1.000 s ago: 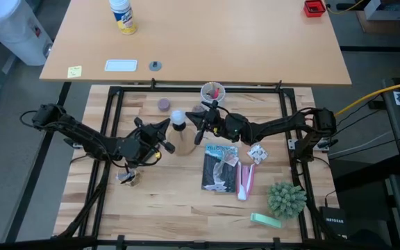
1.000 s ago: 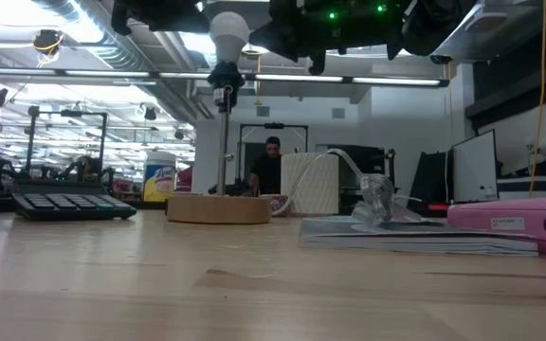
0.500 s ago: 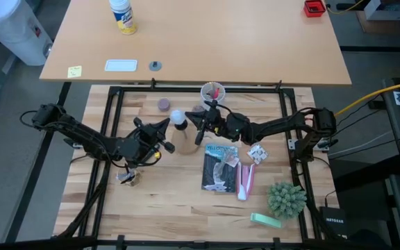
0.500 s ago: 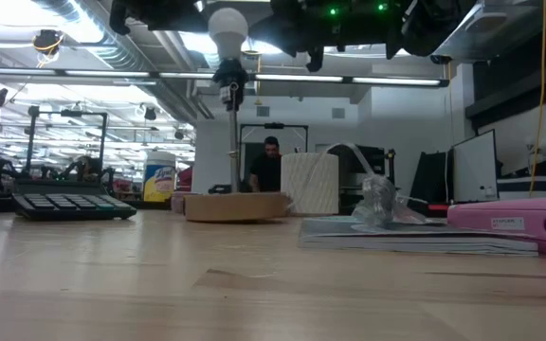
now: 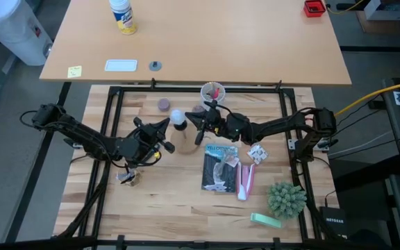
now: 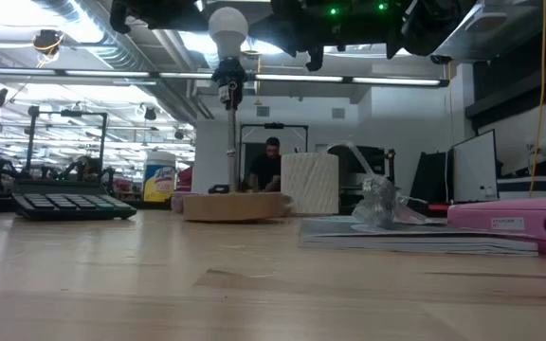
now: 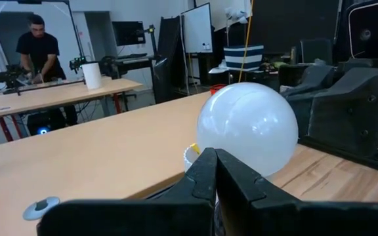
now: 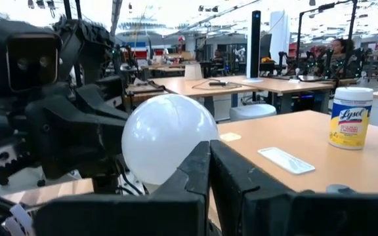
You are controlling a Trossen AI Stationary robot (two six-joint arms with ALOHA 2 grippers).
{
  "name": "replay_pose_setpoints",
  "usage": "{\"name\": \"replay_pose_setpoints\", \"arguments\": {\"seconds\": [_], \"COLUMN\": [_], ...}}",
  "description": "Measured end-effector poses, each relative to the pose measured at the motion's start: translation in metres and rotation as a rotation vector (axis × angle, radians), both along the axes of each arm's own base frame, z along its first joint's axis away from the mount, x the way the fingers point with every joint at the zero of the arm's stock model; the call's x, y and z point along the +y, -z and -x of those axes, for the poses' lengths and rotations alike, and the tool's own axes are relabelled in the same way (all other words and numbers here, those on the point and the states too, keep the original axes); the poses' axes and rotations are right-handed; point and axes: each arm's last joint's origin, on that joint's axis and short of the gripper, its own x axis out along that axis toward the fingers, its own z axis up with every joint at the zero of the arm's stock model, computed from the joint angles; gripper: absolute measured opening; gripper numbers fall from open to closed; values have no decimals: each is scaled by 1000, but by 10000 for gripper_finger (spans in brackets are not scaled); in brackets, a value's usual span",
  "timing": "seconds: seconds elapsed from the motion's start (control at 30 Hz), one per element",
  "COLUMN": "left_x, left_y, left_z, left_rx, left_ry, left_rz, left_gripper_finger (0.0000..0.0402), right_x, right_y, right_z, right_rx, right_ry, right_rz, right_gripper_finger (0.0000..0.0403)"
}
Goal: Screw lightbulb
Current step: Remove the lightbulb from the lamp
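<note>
You're in a robotics lab: your butcher-block bench (image 5: 186,201) sits in a black frame, with a long worktable (image 5: 200,42) at 12 o'clock. Beyond it stand more workbenches (image 8: 268,84), monitors (image 7: 197,27) and equipment stands under exposed ceiling ducts (image 6: 74,19), with a person (image 7: 38,52) working there.

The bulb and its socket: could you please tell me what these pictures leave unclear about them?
- Bulb base: too small in the high view; covered by the left hand and right hand in their wrist views.
- Thread seating: in the low view the socket post is dark against a bright room.
- Any hand contact with the bulb: cut off by the low view's top edge.
- Wooden disc: its far rim is hidden in the low view.
</note>
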Motion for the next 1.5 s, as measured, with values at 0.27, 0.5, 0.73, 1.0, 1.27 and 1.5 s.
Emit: {"name": "replay_pose_setpoints", "arguments": {"seconds": [0.27,0.5,0.73,1.0,1.27,1.5], "left_x": [0,-5,-14,-14,-14,-7], "left_y": [0,1,3,3,2,2], "left_z": [0,2,7,7,8,7], "left_rx": [16,25,42,42,60,97], "left_ry": [2,-12,-44,-56,-111,-144], "left_rz": [-9,-10,-15,-15,-25,-45], "left_gripper_finger": [1,1,1,1,1,1], "right_x": [0,1,2,1,1,3], "right_y": [4,4,5,2,-22,-23], "right_z": [-1,-1,-1,1,19,21], "right_rx": [53,53,58,68,122,143], "right_ry": [2,-7,-19,-9,-1,-50], "right_rz": [-2,0,1,0,11,16], "right_gripper_finger": [17,17,17,17,17,19]}}
